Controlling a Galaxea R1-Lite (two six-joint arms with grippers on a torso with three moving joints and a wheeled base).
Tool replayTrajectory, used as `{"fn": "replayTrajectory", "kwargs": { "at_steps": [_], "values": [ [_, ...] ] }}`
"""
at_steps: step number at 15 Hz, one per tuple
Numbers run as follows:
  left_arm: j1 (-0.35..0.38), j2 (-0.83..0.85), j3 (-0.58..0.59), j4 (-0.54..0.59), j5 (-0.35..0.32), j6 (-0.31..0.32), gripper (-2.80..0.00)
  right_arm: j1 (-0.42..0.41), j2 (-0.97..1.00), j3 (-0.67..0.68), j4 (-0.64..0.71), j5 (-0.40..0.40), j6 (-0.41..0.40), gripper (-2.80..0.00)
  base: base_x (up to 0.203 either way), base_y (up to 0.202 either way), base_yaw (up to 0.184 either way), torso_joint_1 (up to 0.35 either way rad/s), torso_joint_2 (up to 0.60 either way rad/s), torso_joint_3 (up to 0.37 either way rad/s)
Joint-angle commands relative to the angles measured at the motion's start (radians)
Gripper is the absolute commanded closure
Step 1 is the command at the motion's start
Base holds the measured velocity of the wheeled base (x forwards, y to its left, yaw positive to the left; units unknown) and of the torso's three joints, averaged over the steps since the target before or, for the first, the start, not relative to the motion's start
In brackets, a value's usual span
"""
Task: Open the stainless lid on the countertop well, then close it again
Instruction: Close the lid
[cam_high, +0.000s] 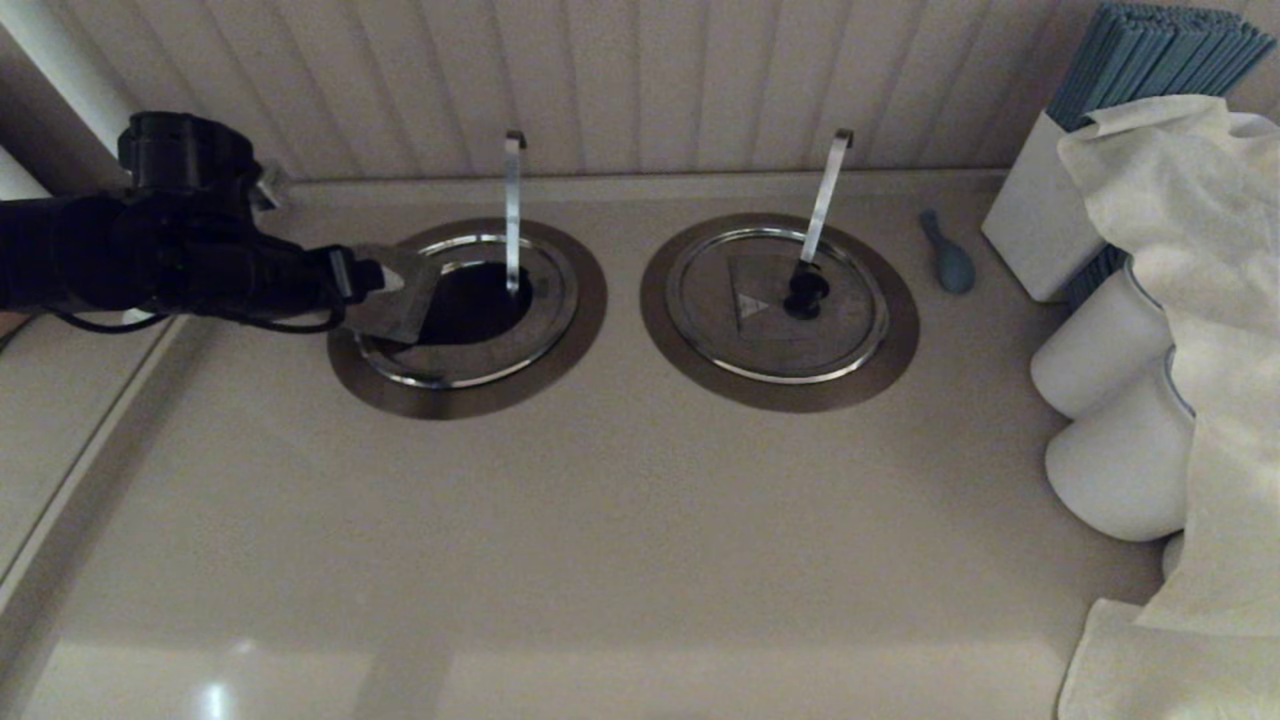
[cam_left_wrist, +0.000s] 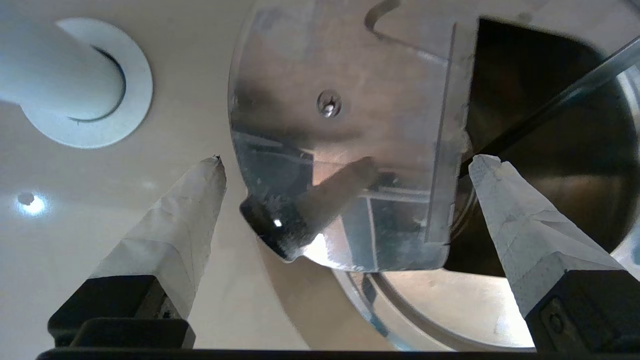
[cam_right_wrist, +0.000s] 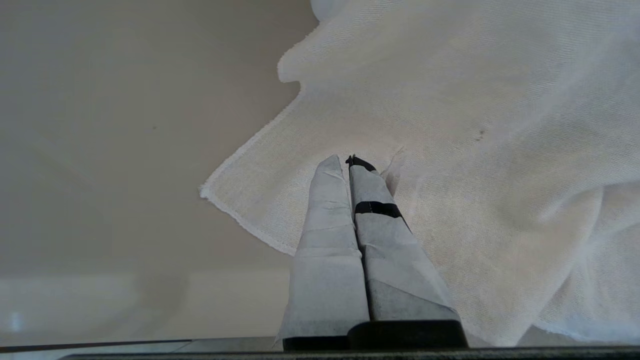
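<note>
The countertop well (cam_high: 475, 300) on the left stands open, a dark hole inside its steel collar (cam_high: 585, 330). A thin grey hooked rod (cam_high: 513, 200) rises from it. The stainless lid (cam_high: 395, 295) is tipped up at the well's left edge. Its shiny underside (cam_left_wrist: 350, 100), with a centre screw, faces the left wrist view, and the dark well (cam_left_wrist: 550, 125) lies behind it. My left gripper (cam_high: 385, 280) is open at the lid's raised edge, its taped fingers (cam_left_wrist: 200, 200) spread wide on either side. Whether one touches the lid I cannot tell. My right gripper (cam_right_wrist: 347, 160) is shut over a white cloth (cam_right_wrist: 450, 125).
The twin lid (cam_high: 750, 340) lies closed to the right, with a black knob (cam_high: 805, 290) and a pale strip handle (cam_high: 825, 190). A blue object (cam_high: 948, 255), a white box of blue sticks (cam_high: 1040, 220), white rolls (cam_high: 1100, 350) and the cloth (cam_high: 1200, 300) crowd the right side. A white pipe (cam_left_wrist: 50, 65) stands left.
</note>
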Motion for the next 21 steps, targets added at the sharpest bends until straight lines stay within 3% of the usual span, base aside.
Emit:
{"fn": "replayTrajectory", "kwargs": {
  "at_steps": [1,21],
  "values": [
    [-0.005,0.002,-0.006,0.001,-0.001,-0.003,-2.8,0.0,0.001,0.0,0.0,0.0,0.0,0.0,0.0,0.0,0.0,0.0,0.0,0.0],
    [-0.057,-0.019,-0.006,-0.004,0.005,-0.036,-2.8,0.0,0.001,0.0,0.0,0.0,0.0,0.0,0.0,0.0,0.0,0.0,0.0,0.0]
  ]
}}
